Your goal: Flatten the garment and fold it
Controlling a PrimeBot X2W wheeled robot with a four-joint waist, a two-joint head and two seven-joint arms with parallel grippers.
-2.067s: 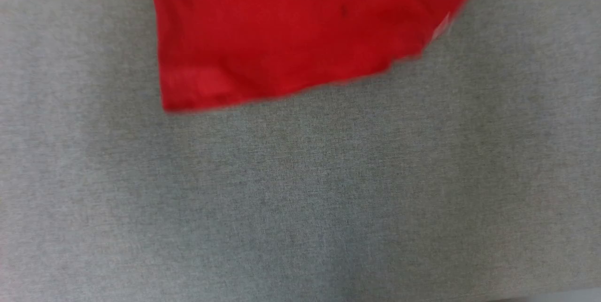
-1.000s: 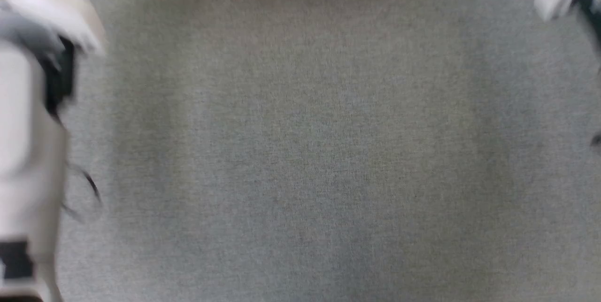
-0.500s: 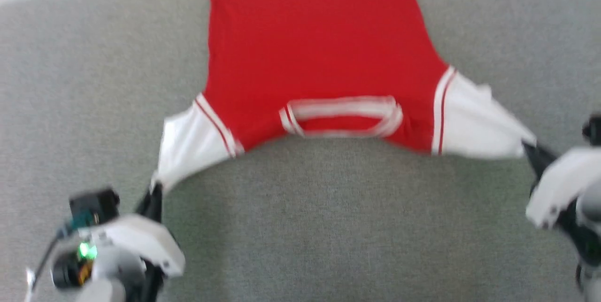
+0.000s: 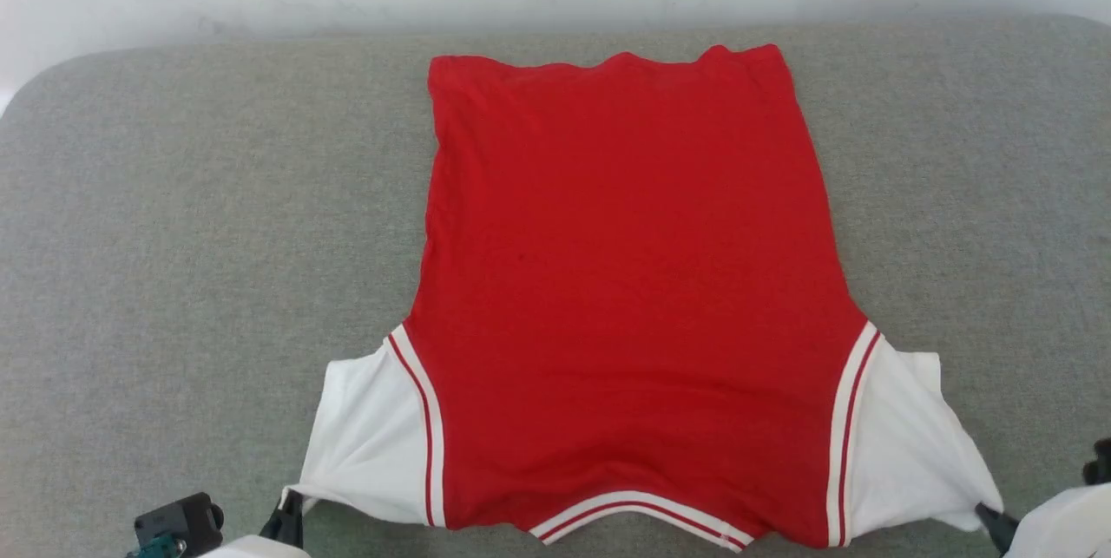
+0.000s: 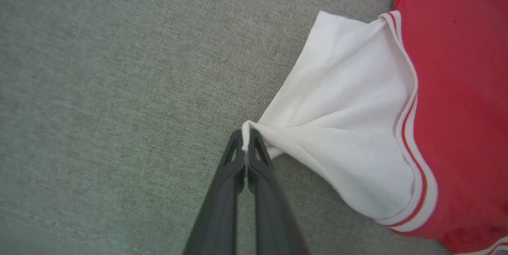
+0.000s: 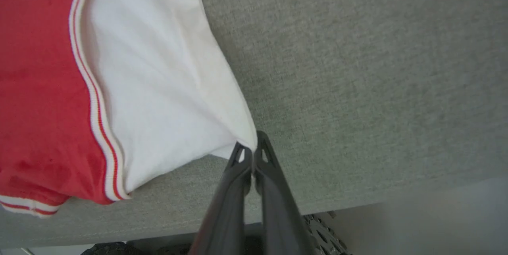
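**Operator:** Head view first. What has changed?

**Spotter:** Your camera swung, so discount most of that shift. The real change is that half a second ago the garment [image 4: 625, 280] sagged in an arc between your arms. Now its red body lies spread on the grey padded surface [image 4: 156, 219], hem far from you, striped neck trim at the near edge. Your left gripper [image 4: 291, 516] and right gripper [image 4: 989, 519] sit at the two lower corners, each at a sleeve tip.

**Operator:** Left wrist?

**Spotter:** Your fingers are pressed together on the very corner of the left sleeve [image 5: 341, 120]. The cloth fans out taut from the pinch.

**Operator:** Right wrist?

**Spotter:** Same there: fingers clamped on the corner of the right sleeve [image 6: 158, 80], close to the surface's near edge.

**Operator:** So where does that leave me?

**Spotter:** I'd say flattening is nearly done. The sleeves are the only parts drawn into points. Once you let go they should settle, and you can start folding.
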